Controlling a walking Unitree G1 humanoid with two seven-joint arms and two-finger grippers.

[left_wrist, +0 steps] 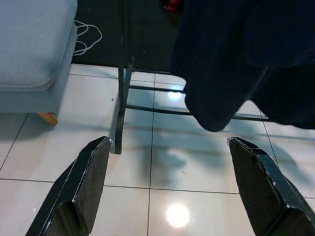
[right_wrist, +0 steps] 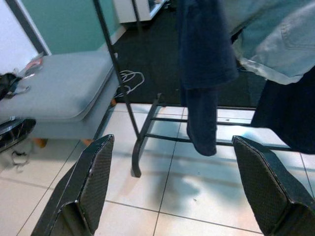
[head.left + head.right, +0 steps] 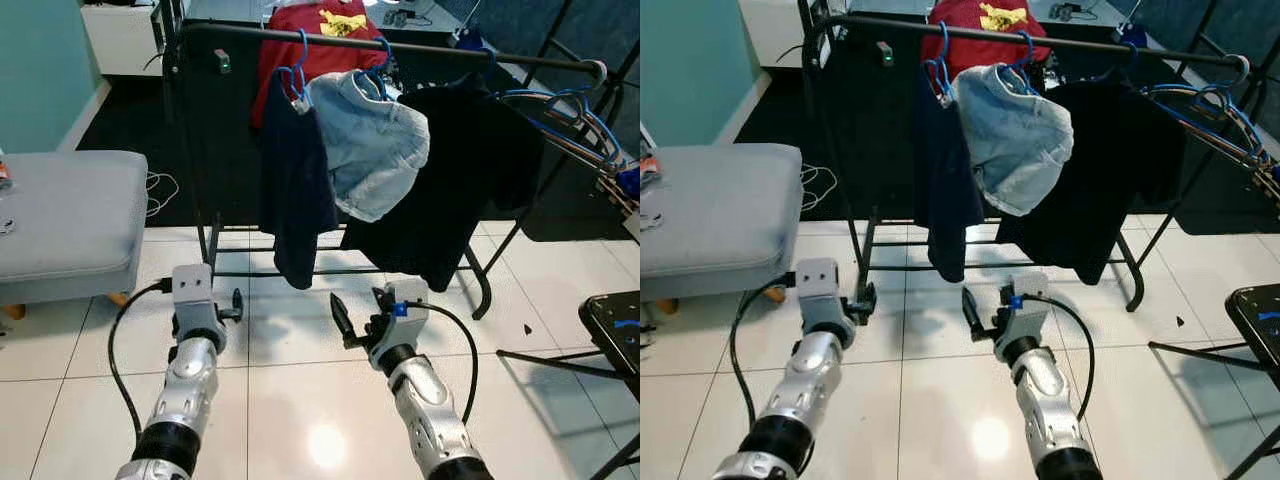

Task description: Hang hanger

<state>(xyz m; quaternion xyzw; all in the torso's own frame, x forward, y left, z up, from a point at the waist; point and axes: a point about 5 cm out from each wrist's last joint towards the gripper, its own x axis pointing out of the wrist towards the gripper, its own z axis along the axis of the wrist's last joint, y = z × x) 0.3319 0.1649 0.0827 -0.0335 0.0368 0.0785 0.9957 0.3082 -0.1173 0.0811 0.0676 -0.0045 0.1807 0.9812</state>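
1. A black rack (image 3: 400,45) stands on the white tile floor (image 3: 300,400), in front of the robot.
2. On its rail hang blue hangers (image 3: 297,75) with clothes: a navy garment (image 3: 295,190), a light denim piece (image 3: 375,150) and a black garment (image 3: 450,190). Behind them is a red shirt (image 3: 320,40).
3. More blue hangers (image 3: 570,115) – bare ones – hang near the right end of the rail.
4. The left gripper (image 3: 237,303) is low over the floor, before the rack; its fingers (image 1: 81,184) are spread wide and hold nothing.
5. The right gripper (image 3: 355,318) is beside it, in front of the rack – also spread, with nothing between the fingers (image 2: 88,184).
6. A grey seat (image 3: 65,220) is at the left, and a black stool (image 3: 615,325) at the right edge.
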